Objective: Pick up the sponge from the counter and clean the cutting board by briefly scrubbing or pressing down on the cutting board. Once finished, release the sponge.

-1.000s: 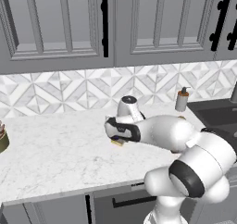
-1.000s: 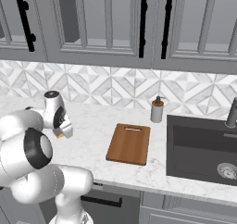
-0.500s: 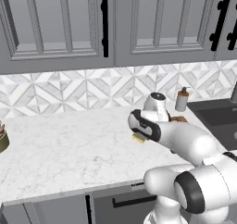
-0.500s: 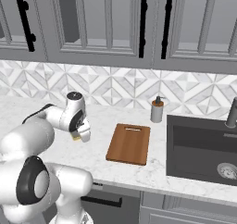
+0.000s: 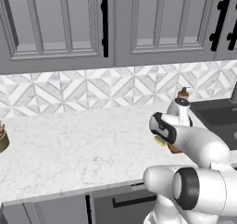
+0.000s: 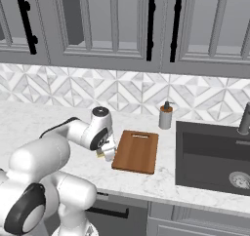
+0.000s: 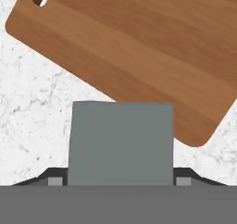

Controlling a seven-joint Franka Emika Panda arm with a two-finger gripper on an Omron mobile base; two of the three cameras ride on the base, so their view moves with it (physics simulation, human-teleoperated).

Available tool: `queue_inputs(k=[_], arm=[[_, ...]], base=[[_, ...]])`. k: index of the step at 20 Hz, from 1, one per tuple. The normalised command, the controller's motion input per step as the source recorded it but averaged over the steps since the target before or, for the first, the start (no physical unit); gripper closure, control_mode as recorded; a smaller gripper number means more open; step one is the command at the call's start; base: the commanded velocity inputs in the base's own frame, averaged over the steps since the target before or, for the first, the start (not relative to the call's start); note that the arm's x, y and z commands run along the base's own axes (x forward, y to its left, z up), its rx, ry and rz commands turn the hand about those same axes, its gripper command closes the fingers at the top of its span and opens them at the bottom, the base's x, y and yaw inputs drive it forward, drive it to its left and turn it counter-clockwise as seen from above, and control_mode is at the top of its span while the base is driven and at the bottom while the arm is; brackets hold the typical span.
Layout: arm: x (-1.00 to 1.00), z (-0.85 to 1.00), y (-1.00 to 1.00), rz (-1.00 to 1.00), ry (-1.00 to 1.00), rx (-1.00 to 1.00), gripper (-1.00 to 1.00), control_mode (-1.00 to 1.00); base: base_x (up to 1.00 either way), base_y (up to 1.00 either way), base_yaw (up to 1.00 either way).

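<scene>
Gripper (image 6: 105,152) — closed on sponge (image 7: 121,143), held above counter (image 6: 44,127) just beside cutting board (image 6: 136,150) — left edge.

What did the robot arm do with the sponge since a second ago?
The gripper, shut on the sponge, carried it across the counter toward the sink side, up to the cutting board; the sponge now overlaps the board's edge. The board and the soap bottle stayed put.

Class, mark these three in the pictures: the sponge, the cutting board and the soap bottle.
sponge (image 7: 120,142), hand view, middle of its grey face
cutting board (image 6: 137,152), right base view, centre of its wooden top
soap bottle (image 6: 166,117), right base view, its body
</scene>
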Motion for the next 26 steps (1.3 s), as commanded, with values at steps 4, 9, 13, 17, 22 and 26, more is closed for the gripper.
queue_inputs(k=[4, 9, 13, 17, 22, 26], arm=[[0.0, -0.01, -0.78, -0.12, 0.04, 0.0, 1.0, -1.0], [-0.06, -0.11, -0.25, -0.09, 0.0, 0.0, 1.0, -1.0], [-0.03, -0.19, -0.08, -0.05, 0.02, 0.0, 1.0, -1.0], [0.0, -0.24, -0.24, -0.03, 0.04, 0.0, 1.0, -1.0], [0.04, -0.24, -0.21, 0.0, 0.04, 0.01, 1.0, -1.0], [0.15, -0.29, -0.09, 0.0, 0.03, 0.03, 1.0, -1.0]], base=[[0.0, 0.0, 0.0], [0.0, 0.0, 0.0], [0.0, 0.0, 0.0], [0.0, 0.0, 0.0], [0.0, 0.0, 0.0], [0.0, 0.0, 0.0]])
